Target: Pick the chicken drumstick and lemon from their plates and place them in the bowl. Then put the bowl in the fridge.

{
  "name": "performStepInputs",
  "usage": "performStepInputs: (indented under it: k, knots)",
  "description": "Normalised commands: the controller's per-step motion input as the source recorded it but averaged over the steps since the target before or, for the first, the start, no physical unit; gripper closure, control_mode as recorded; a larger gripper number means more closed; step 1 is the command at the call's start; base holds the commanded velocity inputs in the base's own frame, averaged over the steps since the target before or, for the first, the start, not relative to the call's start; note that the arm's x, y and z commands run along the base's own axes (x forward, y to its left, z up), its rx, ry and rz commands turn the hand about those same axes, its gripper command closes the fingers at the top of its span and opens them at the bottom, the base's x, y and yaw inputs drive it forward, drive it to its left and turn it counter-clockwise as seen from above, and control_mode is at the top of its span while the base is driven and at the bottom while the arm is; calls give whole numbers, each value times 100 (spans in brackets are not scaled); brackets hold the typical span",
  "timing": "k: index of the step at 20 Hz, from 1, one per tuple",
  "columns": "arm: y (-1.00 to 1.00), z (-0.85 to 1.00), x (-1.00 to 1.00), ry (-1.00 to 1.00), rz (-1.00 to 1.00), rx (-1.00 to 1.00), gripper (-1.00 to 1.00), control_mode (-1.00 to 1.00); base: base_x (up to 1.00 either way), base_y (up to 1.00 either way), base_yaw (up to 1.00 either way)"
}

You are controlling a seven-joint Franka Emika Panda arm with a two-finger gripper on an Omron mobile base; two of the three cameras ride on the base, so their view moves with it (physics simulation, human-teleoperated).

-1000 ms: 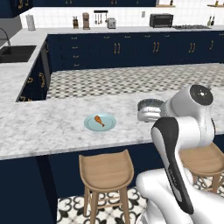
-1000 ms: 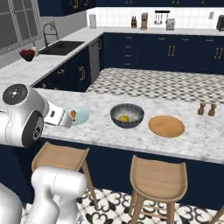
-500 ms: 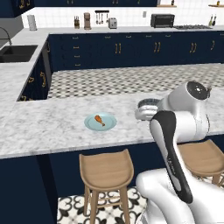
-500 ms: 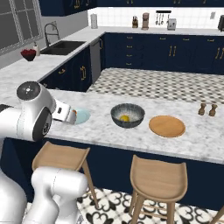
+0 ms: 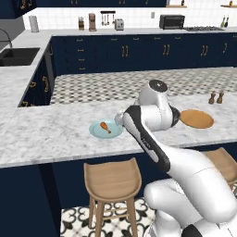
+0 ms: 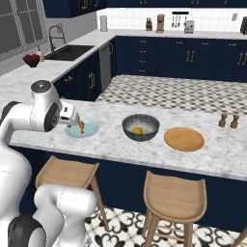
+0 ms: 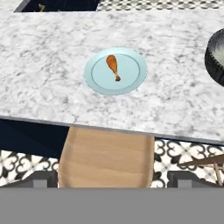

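The chicken drumstick (image 7: 112, 66) (image 6: 81, 126) (image 5: 105, 126) lies on the pale blue plate (image 7: 131, 81) (image 6: 89, 131) (image 5: 97, 132). The lemon (image 6: 138, 130) sits inside the dark grey bowl (image 6: 140, 120), whose ribbed edge (image 7: 216, 52) shows at the right of the hand view. The orange-tan plate (image 6: 184, 139) (image 5: 196, 118) lies bare to the bowl's right. My gripper (image 6: 75, 123) (image 7: 113, 180) hangs open above the near side of the blue plate with nothing in it. The fridge is out of view.
A wooden stool (image 7: 107, 157) (image 5: 113, 178) stands under the counter edge below the blue plate, and a second stool (image 6: 176, 198) stands further right. Salt and pepper shakers (image 6: 228, 120) stand at the counter's far right.
The arm has swung left from beside the bowl to over the blue plate. The plates, bowl and food have not moved.
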Motion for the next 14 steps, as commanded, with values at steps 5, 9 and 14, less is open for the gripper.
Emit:
performStepInputs:
  k: [5, 9, 14]
  knots:
    - [16, -56, 100, 11, 0, -6, -100, -100, 0, 0, 0]
    - [7, -47, 86, 10, 0, -1, -100, -100, 0, 0, 0]
    - [21, -41, 65, 7, 0, 0, -100, -100, 0, 0, 0]
